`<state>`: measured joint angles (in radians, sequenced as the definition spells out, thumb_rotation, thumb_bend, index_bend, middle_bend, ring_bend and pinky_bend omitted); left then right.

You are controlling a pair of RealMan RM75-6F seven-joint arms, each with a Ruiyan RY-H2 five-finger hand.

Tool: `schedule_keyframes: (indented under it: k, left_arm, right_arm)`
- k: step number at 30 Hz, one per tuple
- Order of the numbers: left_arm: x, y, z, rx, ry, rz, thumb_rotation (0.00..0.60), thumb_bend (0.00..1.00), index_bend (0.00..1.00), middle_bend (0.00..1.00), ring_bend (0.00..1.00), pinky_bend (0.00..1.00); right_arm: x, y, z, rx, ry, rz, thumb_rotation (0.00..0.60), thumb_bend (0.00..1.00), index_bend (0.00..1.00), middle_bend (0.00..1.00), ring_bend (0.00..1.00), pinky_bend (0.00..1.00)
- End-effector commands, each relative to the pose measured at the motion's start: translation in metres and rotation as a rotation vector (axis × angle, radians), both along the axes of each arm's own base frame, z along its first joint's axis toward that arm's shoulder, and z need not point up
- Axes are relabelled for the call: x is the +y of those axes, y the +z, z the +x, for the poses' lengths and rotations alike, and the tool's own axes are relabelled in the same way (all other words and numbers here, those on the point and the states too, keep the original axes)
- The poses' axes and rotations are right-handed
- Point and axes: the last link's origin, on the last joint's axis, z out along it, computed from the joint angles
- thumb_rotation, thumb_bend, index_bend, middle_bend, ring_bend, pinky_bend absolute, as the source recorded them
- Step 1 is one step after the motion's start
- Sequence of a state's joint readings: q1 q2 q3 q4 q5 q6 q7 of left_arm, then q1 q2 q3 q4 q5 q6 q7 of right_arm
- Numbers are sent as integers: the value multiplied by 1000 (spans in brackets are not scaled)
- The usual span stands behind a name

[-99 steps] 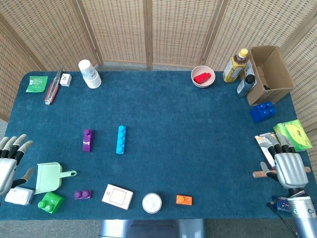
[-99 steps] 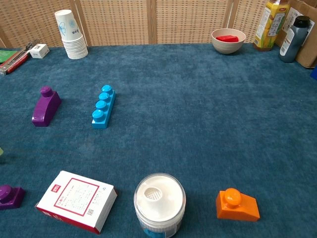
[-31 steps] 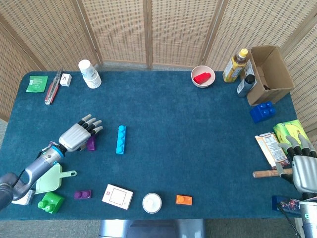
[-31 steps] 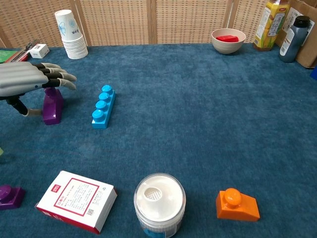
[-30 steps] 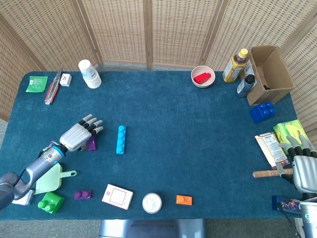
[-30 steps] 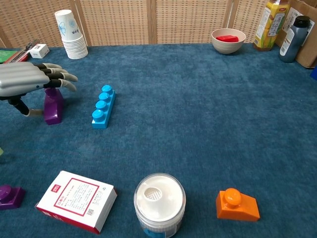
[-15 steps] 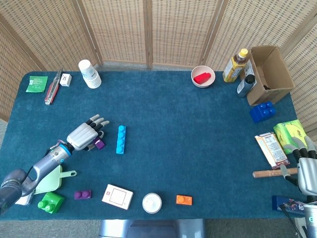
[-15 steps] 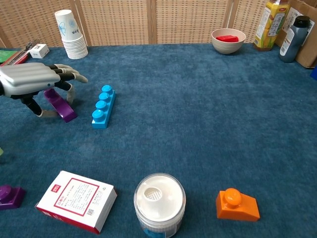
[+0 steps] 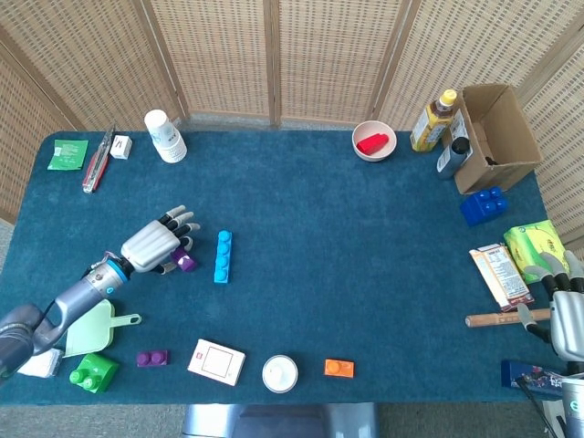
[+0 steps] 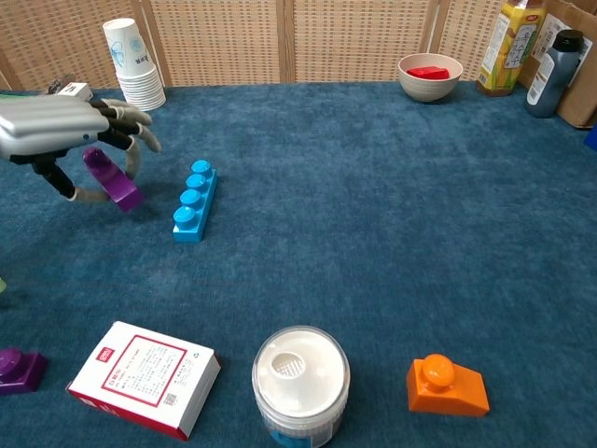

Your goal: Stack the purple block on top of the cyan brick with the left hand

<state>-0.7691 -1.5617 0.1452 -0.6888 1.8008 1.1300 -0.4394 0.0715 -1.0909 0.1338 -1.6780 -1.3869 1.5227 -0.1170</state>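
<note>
My left hand (image 9: 153,246) (image 10: 65,131) holds the purple block (image 10: 112,179) (image 9: 184,264) between thumb and fingers, tilted and lifted off the cloth. It hangs just left of the cyan brick (image 9: 223,255) (image 10: 194,200), which lies flat on the blue table with its studs up. Most of the block is hidden under the hand in the head view. My right hand (image 9: 568,315) hovers above the table's right edge, fingers apart, holding nothing.
Paper cups (image 9: 164,136), a green dustpan (image 9: 92,328), a small purple brick (image 9: 151,359), a green brick (image 9: 93,372), a white box (image 9: 216,362), a white jar (image 9: 280,374) and an orange brick (image 9: 338,368) lie around. A bowl (image 9: 374,141), bottles and a cardboard box (image 9: 495,137) stand far right.
My left hand closed on the purple block, tipped it over and raised it off the table, shifting slightly toward the cyan brick. The right hand has barely moved.
</note>
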Motion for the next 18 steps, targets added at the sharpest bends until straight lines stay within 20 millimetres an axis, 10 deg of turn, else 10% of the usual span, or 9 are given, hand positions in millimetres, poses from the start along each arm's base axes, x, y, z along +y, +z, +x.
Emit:
schedule_keyframes:
  k: [1,18]
  left_arm:
    - [2,15,7,-11,-51,-5,600,370,622,229,100,0]
    - [19,33,42,29,-304,-67,600,362,627,243,108,0]
  right_arm:
    - [-1,-2,1,-3,2,2,600,287,294,172,0,143]
    - [-9,-7,5,-25,6,-23,600,285,294,172,0,142]
